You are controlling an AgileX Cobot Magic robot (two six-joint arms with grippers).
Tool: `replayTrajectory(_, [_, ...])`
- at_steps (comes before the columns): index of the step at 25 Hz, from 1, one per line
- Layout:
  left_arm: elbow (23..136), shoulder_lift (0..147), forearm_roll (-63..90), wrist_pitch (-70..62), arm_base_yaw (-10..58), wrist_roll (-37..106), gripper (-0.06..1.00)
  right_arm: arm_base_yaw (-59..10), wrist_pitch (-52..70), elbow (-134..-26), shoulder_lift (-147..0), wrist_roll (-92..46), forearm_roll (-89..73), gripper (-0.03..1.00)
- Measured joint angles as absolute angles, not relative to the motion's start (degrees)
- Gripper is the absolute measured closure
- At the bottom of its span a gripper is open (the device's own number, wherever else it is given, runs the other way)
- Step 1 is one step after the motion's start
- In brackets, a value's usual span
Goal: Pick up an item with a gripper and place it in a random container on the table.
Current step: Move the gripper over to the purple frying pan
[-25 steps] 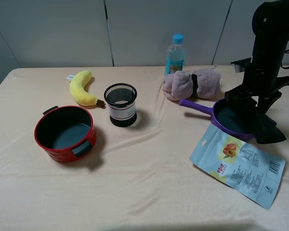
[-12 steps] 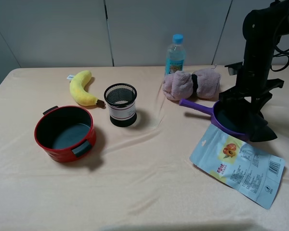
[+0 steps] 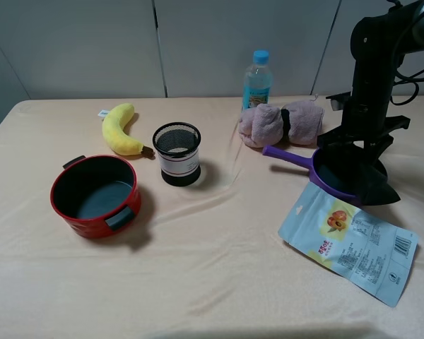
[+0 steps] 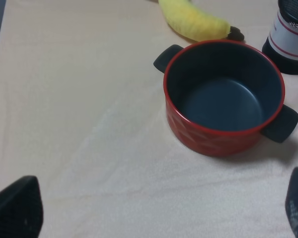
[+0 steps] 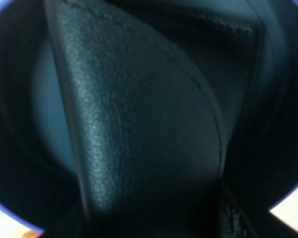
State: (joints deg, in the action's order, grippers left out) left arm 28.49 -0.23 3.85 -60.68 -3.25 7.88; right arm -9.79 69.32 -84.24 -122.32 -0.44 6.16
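Note:
The matte black case [image 3: 379, 186] lies tilted in the purple pan [image 3: 319, 181], its wide end sticking out over the pan's right rim. My right gripper [image 3: 354, 150] hangs straight down over the pan's bowl and is shut on the case. In the right wrist view the textured case [image 5: 139, 124] fills the frame, with the pan's purple rim [image 5: 289, 197] at the corners; the fingers are hidden there. My left gripper [image 4: 156, 210] is open and empty above the cloth, near the red pot; it is out of the exterior view.
On the peach cloth [image 3: 219, 275] stand a red two-handled pot [image 3: 95, 195], a black mesh cup [image 3: 177, 153], a plush banana [image 3: 118, 128], a water bottle [image 3: 257, 78] and a pink rolled towel [image 3: 283, 121]. A snack bag [image 3: 348, 241] lies just in front of the pan.
My right arm has shifted left and a little back over the pan, carrying the case with it. The case's outer end has moved in toward the pan's rim.

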Motion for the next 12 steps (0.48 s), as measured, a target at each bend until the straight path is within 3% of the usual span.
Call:
replayTrajectory(3, [28.49, -0.23, 3.85, -60.68, -3.25, 7.88, -0.05, -9.79, 69.32, -84.24, -122.32, 0.0, 6.16, 0.61])
replayTrajectory(7, [28.49, -0.23, 3.85, -60.68, -3.25, 7.88, -0.05, -9.79, 69.39, -84.24, -122.32, 0.0, 5.84, 0.34])
replayTrajectory(12, [28.49, -0.23, 3.85, -60.68, -3.25, 7.88, -0.05, -9.79, 69.39, -84.24, -122.32, 0.0, 5.27, 0.28])
